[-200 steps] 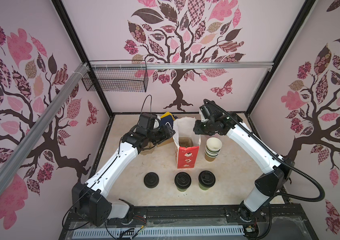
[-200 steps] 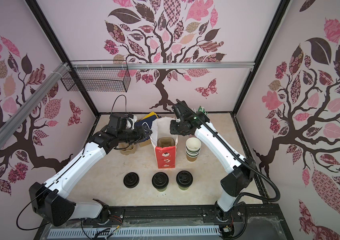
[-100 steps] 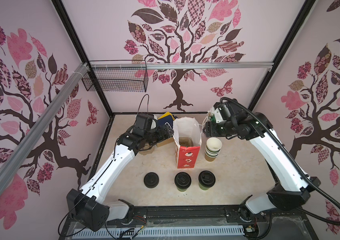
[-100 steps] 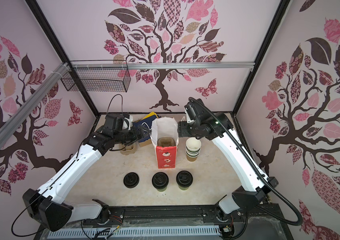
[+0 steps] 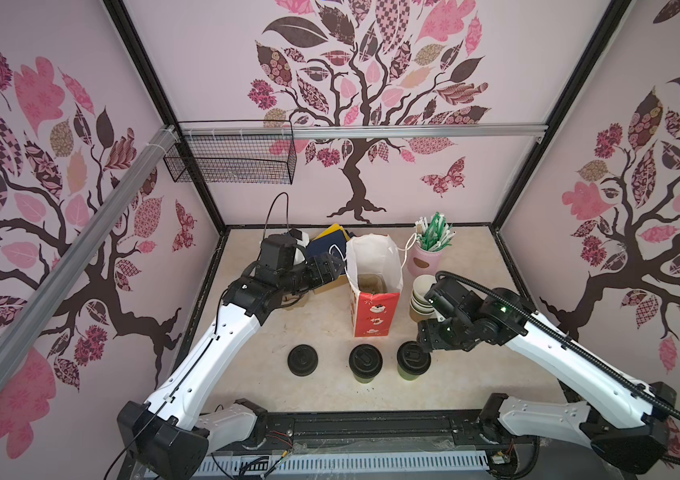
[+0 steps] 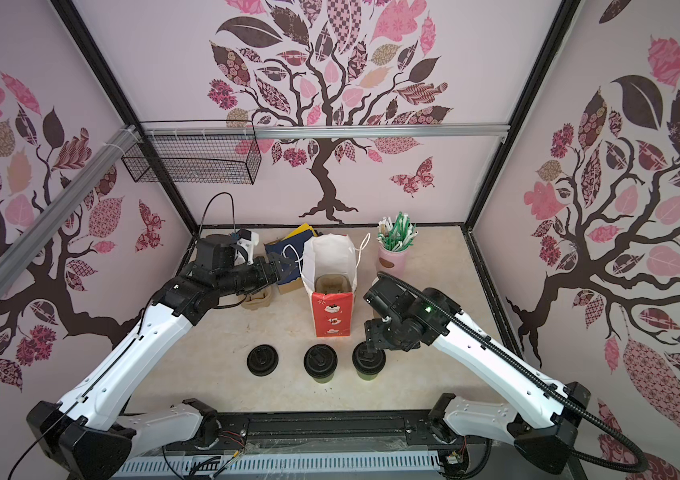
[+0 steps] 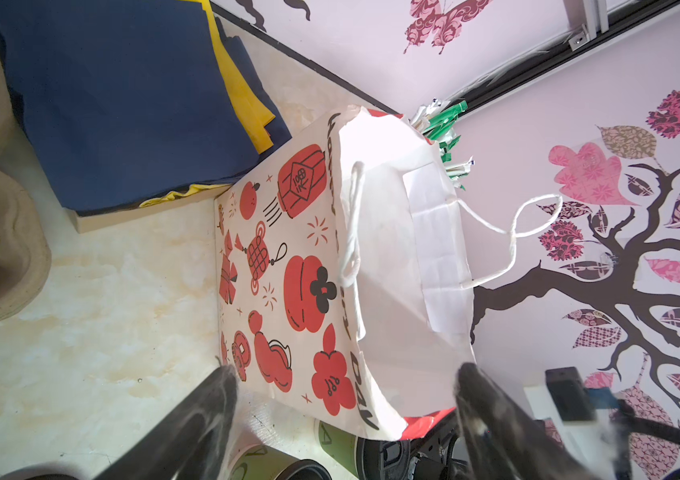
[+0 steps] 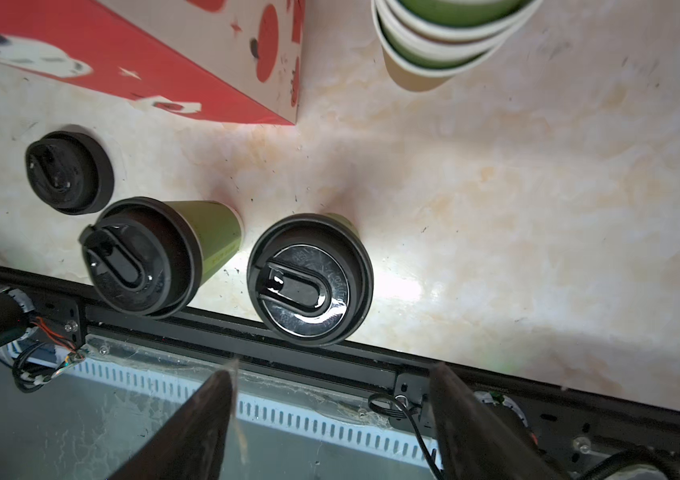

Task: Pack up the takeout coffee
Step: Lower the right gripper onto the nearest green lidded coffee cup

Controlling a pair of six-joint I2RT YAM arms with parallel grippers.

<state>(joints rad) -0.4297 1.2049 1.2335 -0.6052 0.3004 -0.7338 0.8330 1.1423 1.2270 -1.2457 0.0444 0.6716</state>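
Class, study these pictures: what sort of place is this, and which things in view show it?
Probably a robot test booth staged as a café takeout counter. Two white robot arms are boxed in by tree-patterned wall panels, and black-lidded green paper cups stand near a red-and-white paper carrier bag.

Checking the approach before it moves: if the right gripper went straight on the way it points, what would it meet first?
Probably the right-hand lidded cup, on its black lid: it sits ahead of the open right gripper, in line with the gap between its fingers. How far off is hard to tell.
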